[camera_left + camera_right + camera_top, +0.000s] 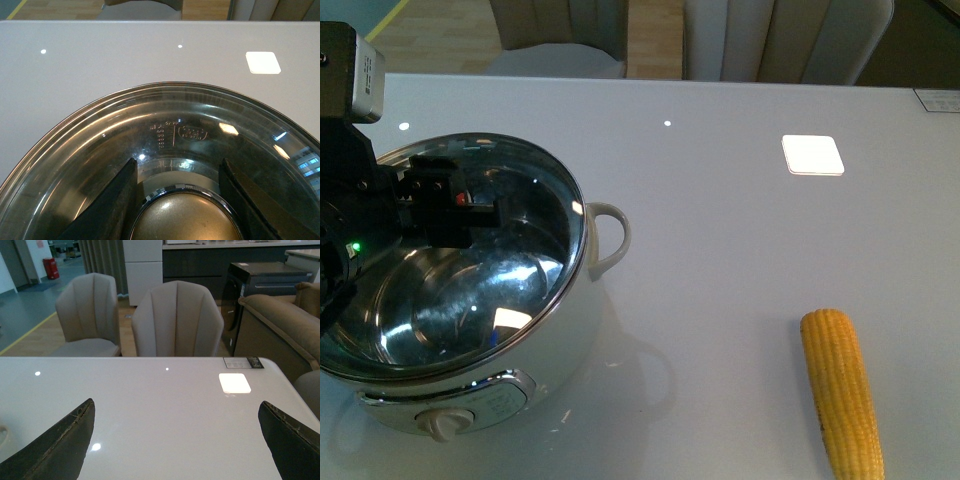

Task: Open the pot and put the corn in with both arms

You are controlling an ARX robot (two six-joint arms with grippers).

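One glass lid is sitting over the pot, which is standing at the left front of the table. The left gripper is pinching the lid's metal knob, one finger hugging each side. The hold is looking shallow to me. The rounded knob may be slipping free as the lid rises, dropping glass onto the steel rim or the table, and a tilted lift could be dragging the pot along.

The corn is lying well apart near the right front edge, untouched. The right gripper is hovering spread and empty above bare table. Nothing is standing between corn and pot, though the loop handle is jutting toward that side. Chairs are standing beyond the far edge.
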